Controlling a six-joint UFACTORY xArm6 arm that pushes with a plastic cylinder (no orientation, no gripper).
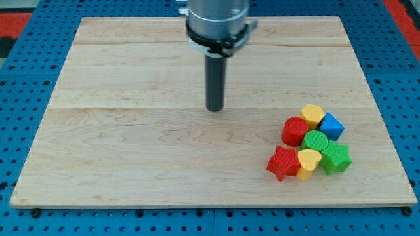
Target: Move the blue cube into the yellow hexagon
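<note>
Tip point(214, 109) sits mid-frame, well apart from the lower-right cluster; no claw here, just a bare rod. Blue cube point(332, 126) isn't touching the yellow hexagon point(312, 115) yet. Likely light, hard, probably slidey, so I'd nudge its back-left side.

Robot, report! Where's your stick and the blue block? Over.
My tip mid-board, far from blocks. Blue cube hidden behind my arm, away from yellow hexagon. Nothing between.
</note>
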